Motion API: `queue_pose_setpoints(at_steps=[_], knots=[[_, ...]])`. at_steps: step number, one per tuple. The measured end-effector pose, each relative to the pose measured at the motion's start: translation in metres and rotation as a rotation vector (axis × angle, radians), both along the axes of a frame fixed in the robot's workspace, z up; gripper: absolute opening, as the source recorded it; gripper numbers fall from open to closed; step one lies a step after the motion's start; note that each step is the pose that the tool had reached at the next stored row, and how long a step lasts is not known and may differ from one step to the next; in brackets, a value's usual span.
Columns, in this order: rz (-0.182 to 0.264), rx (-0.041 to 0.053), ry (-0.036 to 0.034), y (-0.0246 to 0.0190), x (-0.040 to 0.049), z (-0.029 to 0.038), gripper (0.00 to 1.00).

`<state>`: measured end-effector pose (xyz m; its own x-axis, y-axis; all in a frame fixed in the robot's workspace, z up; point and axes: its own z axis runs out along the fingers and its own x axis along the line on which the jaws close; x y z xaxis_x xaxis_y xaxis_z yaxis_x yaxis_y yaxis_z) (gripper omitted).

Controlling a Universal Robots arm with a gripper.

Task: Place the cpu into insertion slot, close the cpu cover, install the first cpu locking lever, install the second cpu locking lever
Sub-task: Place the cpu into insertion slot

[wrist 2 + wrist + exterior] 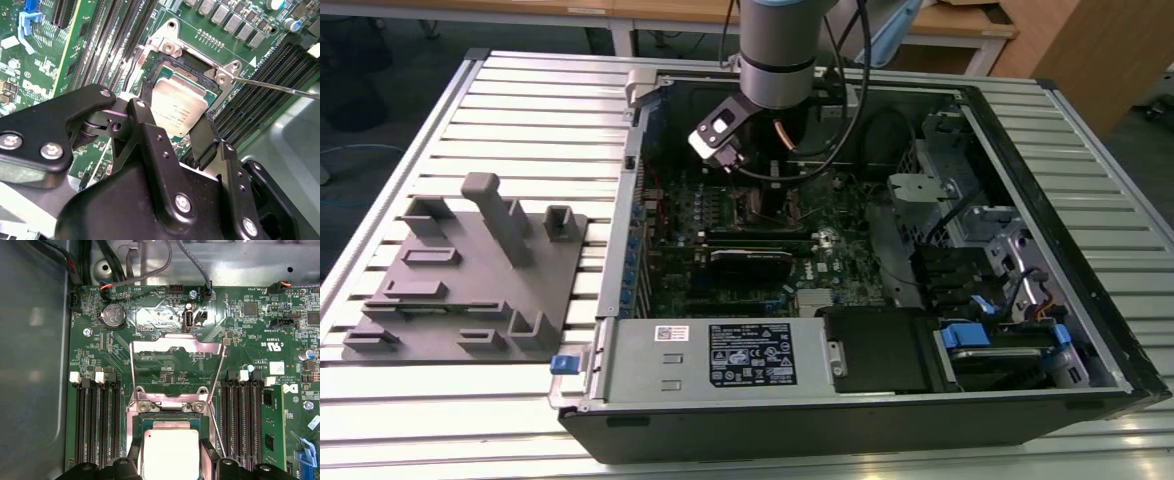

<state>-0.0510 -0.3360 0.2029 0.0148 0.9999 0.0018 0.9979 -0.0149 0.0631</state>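
Item, the arm (pixel 781 50): we see it reach down from above into the computer case (pixel 854 430), which lies open on the slatted worktop (pixel 534 90)

Item, the gripper (pixel 767 185): we place it low over the motherboard (pixel 100 355), directly above the insertion slot (pixel 170 421). In the second wrist view its two black fingers (pixel 145 117) stand one on each side of the cpu (pixel 177 102), set against opposite edges and pinching it between them

Item, the cpu: silver-grey top upward, lying within the slot's silver rim in both wrist views; we cannot tell whether it is fully seated

Item, the cpu cover (pixel 175 341): we note it swung up and open from the slot's edge, the green board showing through its square cut-out

Item, locking lever (pixel 280 88): a thin wire rod; we record it running out sideways from the slot's corner, clear of the cover and unlatched

Item, memory slots (pixel 97 420): long black rows flanking the insertion slot on both sides, with a green memory module (pixel 270 430) beside the rows on one side

Item, coin battery (pixel 112 315): on the board beyond the raised cover

Item, grey fixture plate (pixel 467 280): we list it on the worktop at the exterior view's left, beside the case and well apart from the gripper
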Motion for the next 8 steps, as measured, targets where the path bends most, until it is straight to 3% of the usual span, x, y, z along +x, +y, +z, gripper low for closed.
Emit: queue_pose_setpoints(at_steps=[8], knots=[[0.015, 0.0001, 0.0, 0.0, 0.0022, -0.0021, 0.54]])
